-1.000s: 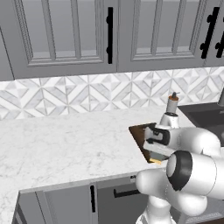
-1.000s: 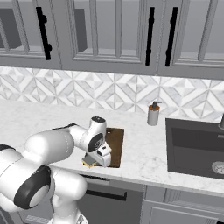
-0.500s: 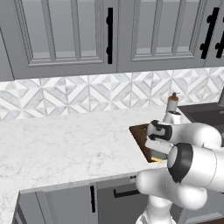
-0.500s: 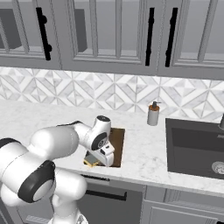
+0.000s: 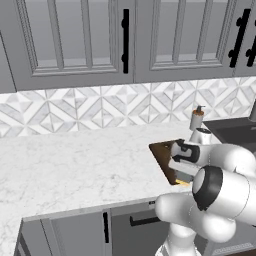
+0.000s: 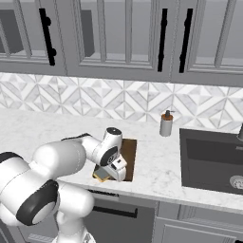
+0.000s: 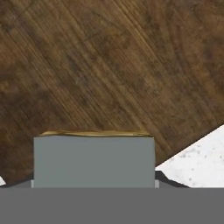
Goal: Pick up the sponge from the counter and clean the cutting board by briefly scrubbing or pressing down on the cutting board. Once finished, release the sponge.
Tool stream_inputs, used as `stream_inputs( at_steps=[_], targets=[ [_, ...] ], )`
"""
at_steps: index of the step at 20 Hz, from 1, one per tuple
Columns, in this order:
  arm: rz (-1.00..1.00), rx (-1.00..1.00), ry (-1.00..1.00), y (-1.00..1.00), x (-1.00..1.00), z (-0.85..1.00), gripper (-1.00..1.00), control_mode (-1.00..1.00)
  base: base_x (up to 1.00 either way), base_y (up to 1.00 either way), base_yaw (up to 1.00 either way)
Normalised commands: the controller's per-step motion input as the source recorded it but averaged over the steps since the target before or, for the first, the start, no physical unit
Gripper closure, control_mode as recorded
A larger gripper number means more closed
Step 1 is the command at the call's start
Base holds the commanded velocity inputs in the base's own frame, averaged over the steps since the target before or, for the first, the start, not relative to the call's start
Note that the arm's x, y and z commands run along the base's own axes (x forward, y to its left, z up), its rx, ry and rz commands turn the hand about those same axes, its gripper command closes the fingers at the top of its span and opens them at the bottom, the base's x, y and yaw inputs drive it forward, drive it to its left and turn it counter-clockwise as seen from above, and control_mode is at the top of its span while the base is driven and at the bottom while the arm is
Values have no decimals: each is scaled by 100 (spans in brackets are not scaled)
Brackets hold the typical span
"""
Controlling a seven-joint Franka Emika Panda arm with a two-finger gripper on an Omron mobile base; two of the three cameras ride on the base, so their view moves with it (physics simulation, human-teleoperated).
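the hand (image 6: 112,172) is clamping the sponge (image 7: 93,161) and holding it low over the near end of the cutting board (image 7: 100,65) on the counter (image 5: 75,165), probably so it can press down and scrub.

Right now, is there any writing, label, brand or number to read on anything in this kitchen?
None: no text can be read anywhere.
The soap bottle shows no label.
The sponge, cutting board and counter are plain.
The cabinet doors carry only dark handles.
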Motion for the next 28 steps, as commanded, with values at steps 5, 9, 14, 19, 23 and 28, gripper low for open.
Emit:
stream_inputs(
  at_steps=[5, 9, 14, 19, 23, 28],
  targets=[
    [-6, 0, -1, -15, 4, -4, 100, -100, 0, 0, 0],
    [-5, 0, 0, -12, 0, 0, 100, -100, 0, 0, 0],
    [-5, -3, 0, -8, 2, 0, 100, -100, 0, 0, 0],
    [-1, -2, -3, -25, 23, -25, 100, -100, 0, 0, 0],
    [0, 0, -12, -37, 8, -17, 100, -100, 0, 0, 0],
    [0, 0, -11, -31, 19, -10, 100, -100, 0, 0, 0]
  ],
)
